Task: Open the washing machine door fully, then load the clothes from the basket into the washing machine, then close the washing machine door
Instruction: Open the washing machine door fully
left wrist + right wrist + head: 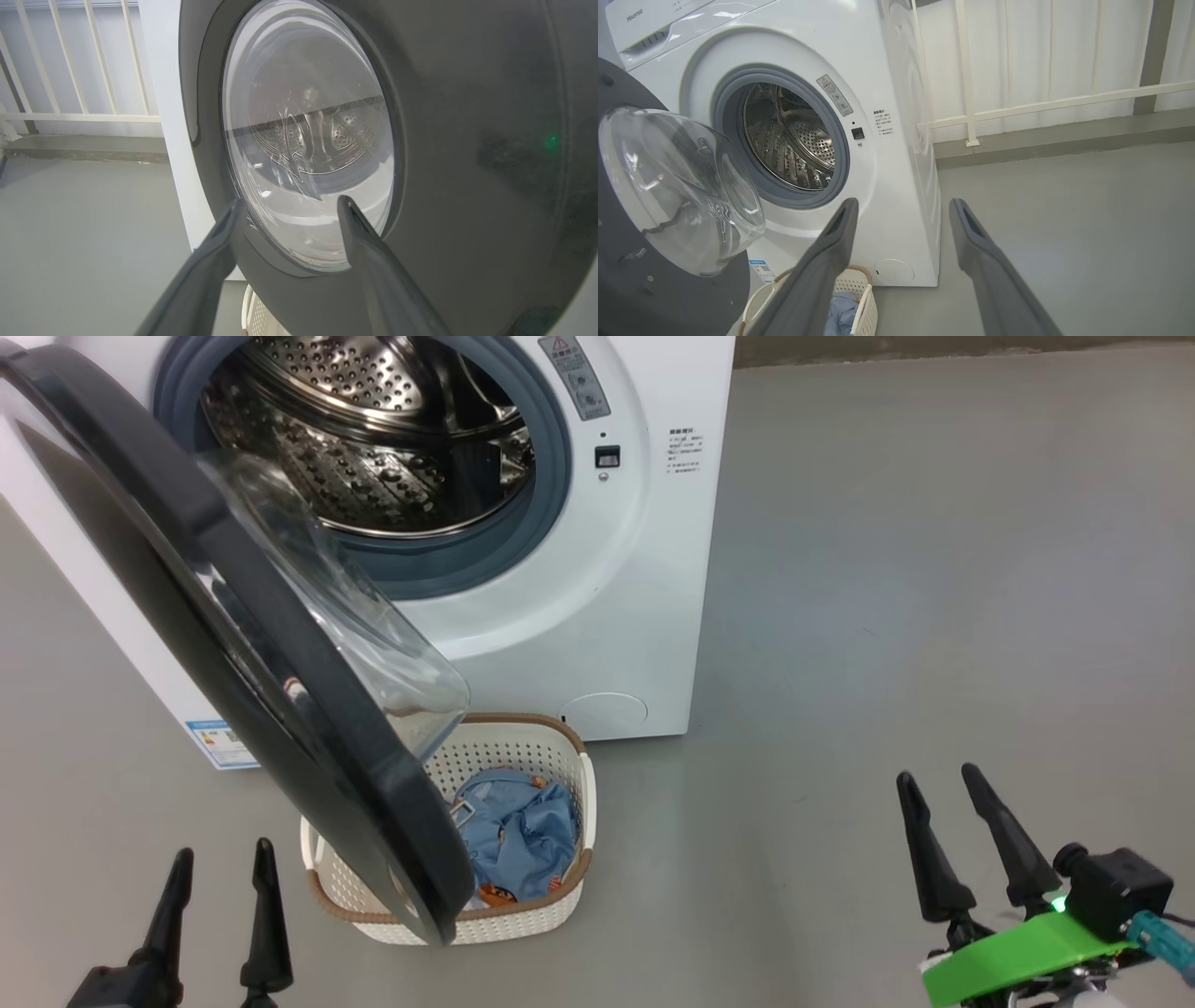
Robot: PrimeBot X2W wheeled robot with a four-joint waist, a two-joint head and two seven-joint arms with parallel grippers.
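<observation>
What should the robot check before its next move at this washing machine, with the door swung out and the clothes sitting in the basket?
1. Washing machine door fully open: not ok; it seems to stand only partway out.
2. Basket reachable from above: not ok; the door overhangs its left part.
3. Clothes in the basket: ok; blue fabric lies inside.
4. Left gripper open and empty: ok; it faces the door's outer side.
5. Right gripper open and empty: ok.
6. Drum free for loading: ok in the part that shows.
</observation>
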